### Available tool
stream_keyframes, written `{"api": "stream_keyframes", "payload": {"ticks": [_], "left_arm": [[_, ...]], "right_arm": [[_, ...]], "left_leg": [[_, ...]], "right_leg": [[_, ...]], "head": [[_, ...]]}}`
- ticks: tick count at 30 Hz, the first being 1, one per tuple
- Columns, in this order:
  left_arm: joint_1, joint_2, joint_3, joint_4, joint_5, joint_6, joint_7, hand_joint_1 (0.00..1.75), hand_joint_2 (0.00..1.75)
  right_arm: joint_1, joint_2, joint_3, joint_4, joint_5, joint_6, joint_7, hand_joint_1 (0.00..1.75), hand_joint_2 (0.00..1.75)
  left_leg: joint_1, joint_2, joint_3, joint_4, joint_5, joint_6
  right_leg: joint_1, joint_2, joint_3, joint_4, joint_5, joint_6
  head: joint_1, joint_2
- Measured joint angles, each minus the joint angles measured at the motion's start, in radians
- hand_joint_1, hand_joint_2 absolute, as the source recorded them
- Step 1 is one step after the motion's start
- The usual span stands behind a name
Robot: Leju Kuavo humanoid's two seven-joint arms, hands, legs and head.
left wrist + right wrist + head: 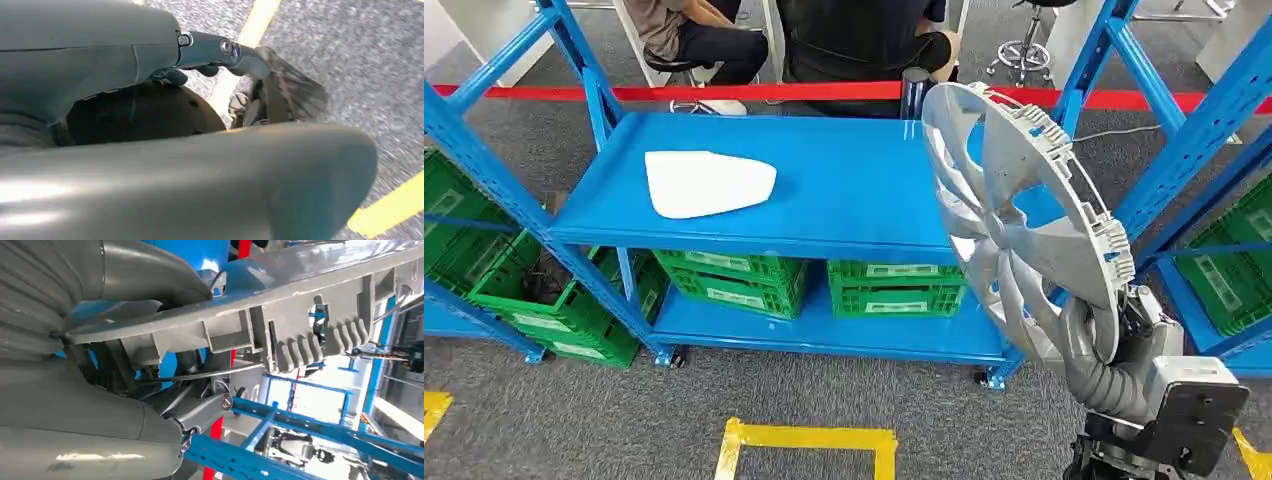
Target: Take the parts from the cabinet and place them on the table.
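The wheel cover (1014, 220), a grey spoked disc with clips around its rim, is off the shelf and held up in the air at the right of the head view, in front of the blue rack (824, 190), gripped at its lower edge by the right hand (1104, 345); the right wrist view shows the fingers (200, 412) wrapped around the ribbed rim from behind. The disc stands nearly on edge, its face turned toward the left and slightly toward the robot, its widest span running from upper left to lower right. The step in hand looks like carrying it away toward the table, which I cannot see here; done well, that means keeping the grip firm on the rim, keeping the disc upright so its upper edge clears the rack's slanted blue brace (1184, 130) while turning, and tilting it flat only over the table. A white part (707, 183) lies on the upper shelf, well apart, yet to be fetched. The left hand (210, 55) hangs over the grey floor with yellow lines, fingers loosely curled and holding nothing
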Motion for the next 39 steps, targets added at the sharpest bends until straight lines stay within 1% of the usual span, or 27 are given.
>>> {"api": "stream_keyframes", "payload": {"ticks": [2,3,4,5,9,10,11,13,14,15,16,18,19,20,21,23,25,26,29,30,31,32,33,34,36,37,39], "left_arm": [[0.0,0.0,0.0,0.001,0.001,0.002,0.001,0.0,0.0],[0.0,0.0,0.0,0.002,0.001,0.003,0.001,0.0,0.0],[0.0,0.0,0.0,0.002,0.001,0.004,0.001,0.0,0.0],[-0.001,0.0,0.0,0.002,0.001,0.005,0.001,0.0,0.0],[0.0,-0.003,0.0,0.002,0.002,0.005,0.002,0.0,0.0],[-0.002,-0.003,0.0,0.002,0.003,0.005,0.004,0.0,0.0],[-0.002,-0.004,0.0,0.002,0.003,0.006,0.004,0.0,0.0],[-0.003,-0.005,0.0,0.002,0.003,0.006,0.005,0.0,0.0],[-0.003,-0.005,0.0,0.002,0.003,0.006,0.005,0.0,0.0],[-0.003,-0.005,0.0,0.002,0.003,0.006,0.005,0.0,0.0],[-0.003,-0.005,0.0,0.002,0.003,0.006,0.006,0.0,0.0],[-0.003,-0.005,0.0,0.002,0.003,0.005,0.009,0.0,0.0],[-0.004,-0.007,0.0,0.002,0.003,0.004,0.01,0.0,0.0],[-0.005,-0.01,0.001,0.001,0.003,0.005,0.01,0.0,0.0],[-0.006,-0.01,0.001,0.001,0.001,0.005,0.011,0.0,0.0],[-0.006,-0.009,0.001,0.002,0.002,0.006,0.011,0.0,0.0],[-0.004,-0.006,0.002,0.004,0.001,0.007,0.011,0.0,0.0],[-0.005,-0.005,0.001,0.004,0.001,0.007,0.013,0.0,0.0],[-0.005,-0.003,0.001,0.004,0.001,0.007,0.012,0.0,0.0],[-0.005,-0.003,0.001,0.004,-0.001,0.007,0.013,0.0,0.0],[-0.005,-0.003,0.001,0.004,-0.002,0.007,0.013,0.0,0.0],[-0.005,-0.002,0.0,0.005,-0.003,0.006,0.014,0.0,0.0],[-0.004,-0.002,0.0,0.005,-0.004,0.006,0.013,0.0,0.0],[-0.004,-0.002,0.0,0.005,-0.006,0.006,0.013,0.0,0.0],[-0.005,0.0,0.0,0.005,-0.008,0.006,0.012,0.0,0.0],[-0.009,-0.002,-0.001,0.005,-0.01,0.006,0.013,0.0,0.0],[-0.01,-0.003,-0.001,0.005,-0.01,0.003,0.013,0.0,0.0]], "right_arm": [[0.003,0.0,0.0,0.0,-0.007,0.0,0.002,1.19,1.75],[0.003,0.0,0.0,0.0,-0.01,0.0,0.002,1.24,1.75],[0.003,0.0,0.0,0.0,-0.013,0.0,0.003,1.22,1.75],[0.004,0.0,-0.001,0.0,-0.018,-0.001,0.003,1.24,1.75],[0.004,0.0,-0.005,0.0,-0.033,-0.001,0.002,1.2,1.75],[0.007,0.0,-0.006,0.0,-0.034,-0.001,0.0,1.22,1.75],[0.007,-0.001,-0.007,0.0,-0.035,-0.001,0.0,1.22,1.75],[0.008,-0.001,-0.008,0.0,-0.039,-0.001,-0.001,1.1,1.75],[0.009,-0.001,-0.008,0.0,-0.04,-0.001,-0.001,0.96,1.75],[0.009,-0.001,-0.008,0.0,-0.04,-0.001,-0.002,1.03,1.75],[0.01,-0.001,-0.01,0.0,-0.041,-0.001,-0.002,1.06,1.75],[0.013,-0.001,-0.01,0.0,-0.042,-0.001,-0.002,1.06,1.75],[0.012,-0.001,-0.012,0.0,-0.042,-0.001,-0.002,1.06,1.75],[0.012,-0.001,-0.014,0.0,-0.042,0.0,-0.002,1.1,1.75],[0.013,-0.001,-0.014,-0.001,-0.042,0.0,-0.003,1.12,1.75],[0.016,-0.002,-0.015,0.0,-0.044,0.002,-0.002,1.12,1.75],[0.018,-0.003,-0.016,0.0,-0.045,0.002,-0.002,1.17,1.75],[0.018,-0.003,-0.016,0.0,-0.047,0.002,-0.002,1.2,1.75],[0.021,-0.003,-0.019,0.001,-0.054,0.002,-0.002,1.22,1.75],[0.024,-0.003,-0.021,0.002,-0.056,0.003,-0.002,1.22,1.75],[0.025,-0.004,-0.023,0.003,-0.059,0.004,-0.002,1.2,1.75],[0.026,-0.004,-0.024,0.003,-0.06,0.004,-0.002,1.2,1.75],[0.026,-0.004,-0.024,0.003,-0.06,0.005,-0.003,1.19,1.75],[0.028,-0.004,-0.024,0.003,-0.06,0.005,-0.003,1.2,1.75],[0.033,-0.006,-0.027,0.003,-0.061,0.006,-0.004,1.2,1.75],[0.035,-0.007,-0.029,0.003,-0.062,0.008,-0.006,1.2,1.75],[0.033,-0.007,-0.029,0.003,-0.063,0.009,-0.01,0.99,1.75]], "left_leg": [[0.0,0.0,0.075,-0.082,0.053,0.004],[0.0,0.0,0.142,-0.174,0.081,0.007],[0.0,0.0,0.2,-0.254,0.084,0.01],[-0.003,-0.002,0.252,-0.32,0.06,0.013],[-0.009,-0.002,0.211,-0.332,0.085,0.043],[-0.004,0.004,0.206,-0.334,0.095,0.051],[-0.004,0.004,0.193,-0.334,0.103,0.058],[-0.007,0.007,0.169,-0.333,0.123,0.065],[-0.009,0.008,0.164,-0.332,0.136,0.066],[-0.011,0.008,0.146,-0.33,0.148,0.066],[-0.013,0.009,0.126,-0.325,0.162,0.065],[-0.017,0.009,0.094,-0.316,0.18,0.064],[-0.017,0.008,0.084,-0.312,0.188,0.063],[-0.019,0.008,0.077,-0.311,0.195,0.06],[-0.019,0.008,0.072,-0.309,0.204,0.056],[-0.014,0.01,0.064,-0.311,0.224,0.044],[-0.02,0.007,0.068,-0.327,0.246,0.032],[-0.016,0.006,0.062,-0.318,0.22,0.028],[-0.004,0.005,0.009,-0.118,0.026,0.013],[-0.003,0.006,0.007,-0.061,0.014,0.01],[-0.001,0.006,0.016,-0.033,0.032,0.009],[0.003,0.006,0.043,-0.042,0.075,0.007],[0.007,0.006,0.084,-0.079,0.114,0.006],[0.01,0.006,0.138,-0.138,0.127,0.004],[0.008,0.002,0.27,-0.306,0.061,0.007],[0.005,-0.003,0.264,-0.334,0.04,0.014],[-0.005,-0.008,0.24,-0.33,0.048,0.029]], "right_leg": [[0.0,0.0,-0.022,0.003,0.015,0.004],[0.0,0.001,-0.031,0.005,0.023,0.007],[0.0,0.001,-0.036,0.007,0.029,0.011],[0.004,0.001,-0.046,0.008,0.034,0.018],[-0.002,0.0,-0.055,0.003,0.068,0.043],[-0.005,0.002,-0.062,0.018,0.046,0.047],[-0.005,0.001,-0.082,0.055,-0.013,0.052],[-0.005,0.001,-0.112,0.198,-0.138,0.056],[-0.004,0.001,-0.121,0.268,-0.17,0.056],[-0.004,0.001,-0.118,0.307,-0.167,0.055],[-0.002,0.001,-0.1,0.308,-0.134,0.052],[0.003,0.001,-0.008,0.196,-0.059,0.042],[0.009,0.002,0.056,0.101,-0.052,0.032],[0.012,0.001,0.097,0.025,-0.093,0.02],[0.014,0.0,0.131,-0.019,-0.098,0.02],[0.02,0.001,0.107,-0.024,-0.097,0.017],[0.015,-0.003,0.103,-0.041,-0.072,0.006],[0.006,-0.007,0.097,-0.051,-0.056,0.003],[0.008,-0.009,0.056,-0.049,-0.021,-0.005],[0.008,-0.01,0.048,-0.048,-0.009,-0.003],[0.007,-0.01,0.036,-0.046,0.004,-0.001],[0.007,-0.01,0.012,-0.042,0.019,0.001],[0.007,-0.009,-0.012,-0.035,0.034,0.004],[0.006,-0.006,-0.032,-0.028,0.044,0.009],[0.009,-0.008,-0.06,-0.006,0.055,0.022],[0.009,-0.009,-0.069,-0.002,0.068,0.028],[0.0,-0.011,-0.081,-0.004,0.093,0.04]], "head": [[-0.007,0.0],[-0.01,0.0],[-0.014,0.0],[-0.021,0.0],[-0.017,0.0],[-0.02,0.0],[-0.011,0.0],[0.006,0.0],[0.011,0.0],[0.015,0.0],[0.017,0.0],[0.019,0.0],[0.021,0.0],[0.019,0.0],[0.018,0.0],[0.02,0.0],[0.022,0.0],[0.021,0.0],[0.0,0.0],[0.0,0.0],[-0.002,0.0],[-0.007,0.0],[-0.01,0.0],[-0.012,0.0],[-0.023,0.0],[-0.017,0.0],[-0.014,0.0]]}}
